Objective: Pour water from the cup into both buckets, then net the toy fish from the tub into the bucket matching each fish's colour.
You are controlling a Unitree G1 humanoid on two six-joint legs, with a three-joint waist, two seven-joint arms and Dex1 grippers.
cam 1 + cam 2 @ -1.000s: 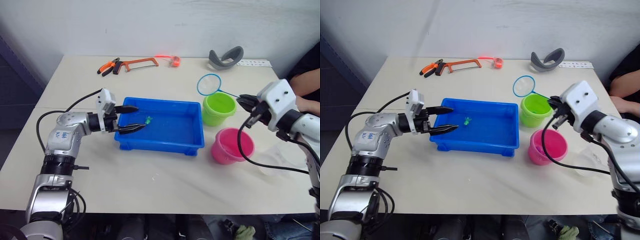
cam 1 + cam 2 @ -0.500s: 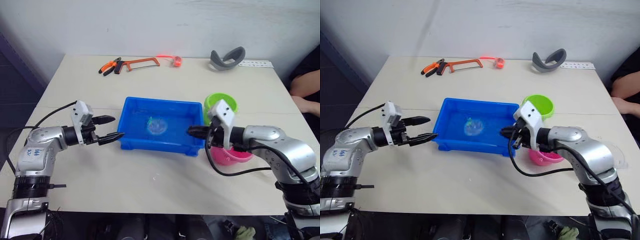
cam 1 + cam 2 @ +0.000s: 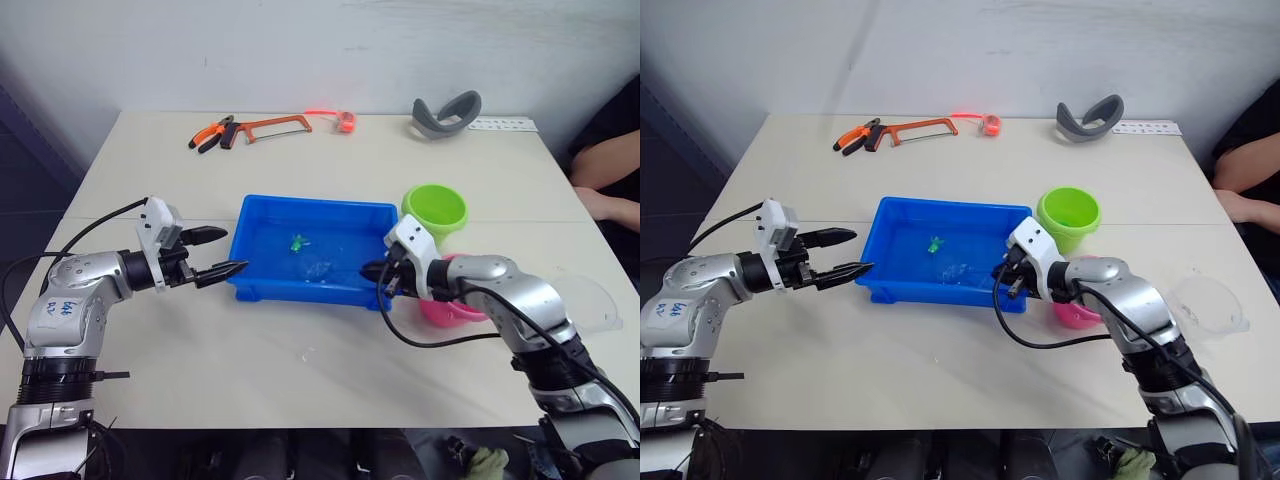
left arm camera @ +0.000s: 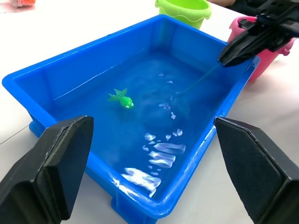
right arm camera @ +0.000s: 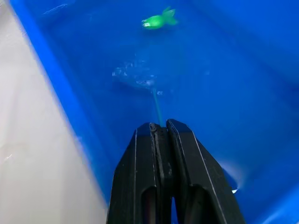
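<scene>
The tub [image 3: 262,283] is bright blue, and the water in it looks blue too, with small white reflections. One toy fish [image 3: 297,241] in the water is vivid green. The buckets are different: one bucket [image 3: 434,211] is lime green, the other bucket [image 3: 452,313] is bright pink. The cup [image 3: 586,303] is clear and without colour. The net handle [image 5: 157,106] looks pale green-grey under the water. The fingers [image 5: 175,154] of the right gripper [image 3: 372,270] are black; the left gripper [image 3: 222,252] is also black, on a silver-grey arm. The table [image 3: 330,370] is plain beige. On the far side lie a hacksaw [image 3: 282,123] with an orange-red frame, orange-and-black pliers [image 3: 212,135], and a grey curved object [image 3: 446,114].
</scene>
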